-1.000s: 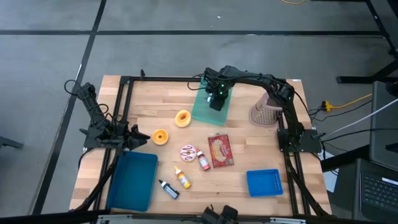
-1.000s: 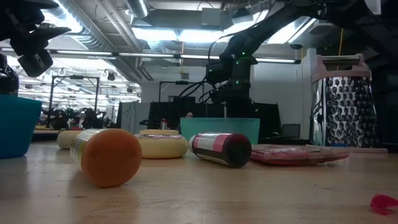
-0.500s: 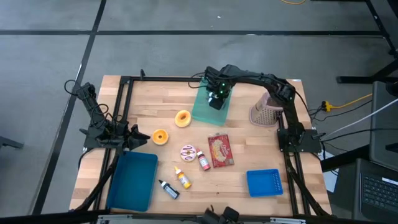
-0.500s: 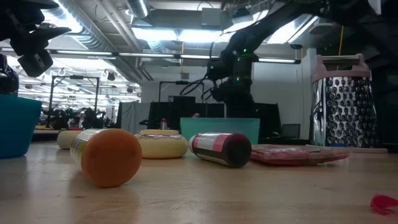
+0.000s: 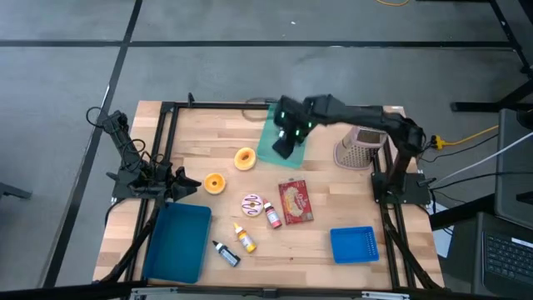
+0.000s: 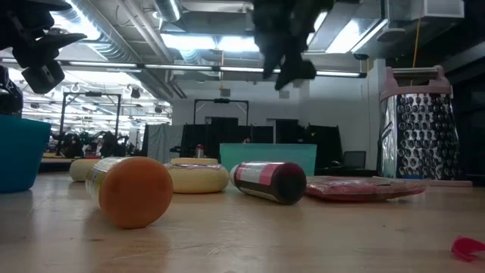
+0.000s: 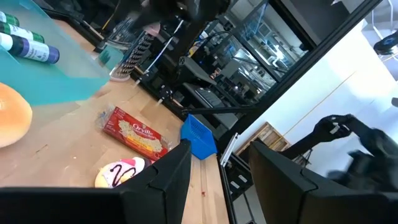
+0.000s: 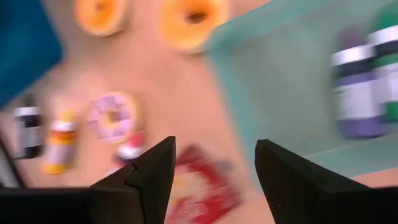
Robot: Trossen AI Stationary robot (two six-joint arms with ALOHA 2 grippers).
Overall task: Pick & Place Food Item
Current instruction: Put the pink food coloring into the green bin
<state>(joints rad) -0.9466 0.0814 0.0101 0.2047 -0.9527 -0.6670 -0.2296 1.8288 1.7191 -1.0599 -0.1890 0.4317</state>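
Overhead, the right gripper (image 5: 286, 143) hangs above the pale green tray (image 5: 268, 150) near the table's far edge, its jaws spread with nothing between them; the low view shows it well clear of the tabletop (image 5: 325, 179). Its own wrist view looks down past the parted fingers (image 8: 152, 168) onto two small bottles (image 8: 364, 81) lying inside the tray, one with a purple body and one green, both smeared by blur.

Around the tray lie the other pieces. Two orange-yellow doughnuts (image 5: 244, 158) sit near its left side, and a pink frosted doughnut (image 5: 252, 203) lies further toward the front. Beside that doughnut rests a small red-capped bottle (image 5: 273, 217), then a red popcorn packet (image 5: 296, 202). An orange bottle (image 5: 245, 238) and a black bottle (image 5: 226, 253) lie near the front, next to a deep blue bin (image 5: 176, 242). A smaller blue basket (image 5: 354, 244) sits at the front right, and a metal grater (image 5: 356, 152) stands just right of the tray, partly covered by the right arm.

Off at the table's left edge, the left gripper (image 5: 185, 183) waits with its jaws parted and empty. The arm hides part of the tray from above, but it holds a third small bottle besides those two.
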